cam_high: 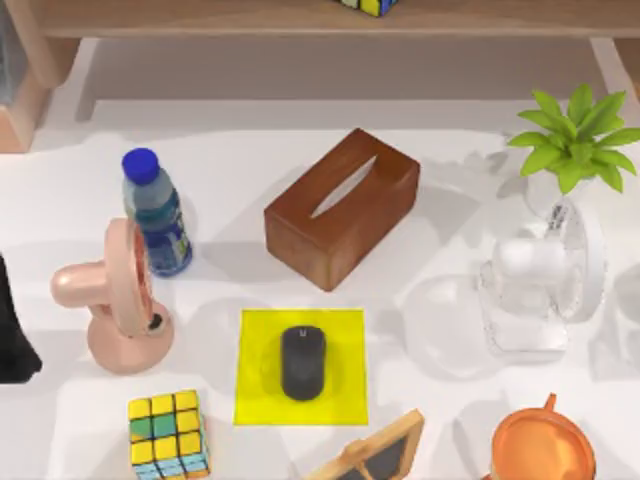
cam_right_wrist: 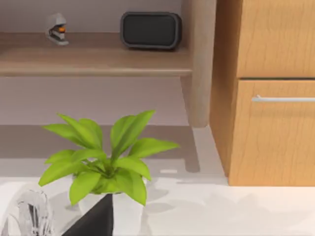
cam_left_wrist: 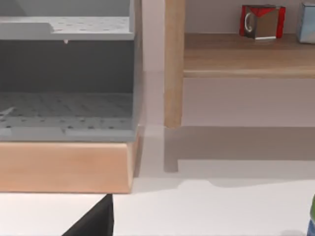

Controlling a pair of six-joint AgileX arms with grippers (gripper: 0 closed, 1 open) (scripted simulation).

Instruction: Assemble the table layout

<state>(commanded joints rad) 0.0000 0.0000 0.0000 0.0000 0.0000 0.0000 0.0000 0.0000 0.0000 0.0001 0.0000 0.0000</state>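
The white table (cam_high: 70, 190) carries a scattered layout. A brown tissue box (cam_high: 342, 206) lies in the middle. In front of it a black mouse (cam_high: 302, 361) rests on a yellow mat (cam_high: 257, 400). A blue-capped bottle (cam_high: 156, 212) and a pink fan (cam_high: 115, 296) stand at the left. My left arm (cam_high: 12, 335) is a dark shape at the left edge, beside the pink fan. One dark finger (cam_left_wrist: 96, 220) pokes into the left wrist view and another dark finger (cam_right_wrist: 96, 221) into the right wrist view, close to the plant (cam_right_wrist: 106, 160).
A colour cube (cam_high: 168, 434), a framed board (cam_high: 375, 455) and an orange vessel (cam_high: 542, 445) line the front edge. A white fan (cam_high: 540, 285) and potted plant (cam_high: 575, 140) stand at the right. A wooden shelf (cam_high: 320, 18) spans the back, a cabinet (cam_right_wrist: 273, 93) beside it.
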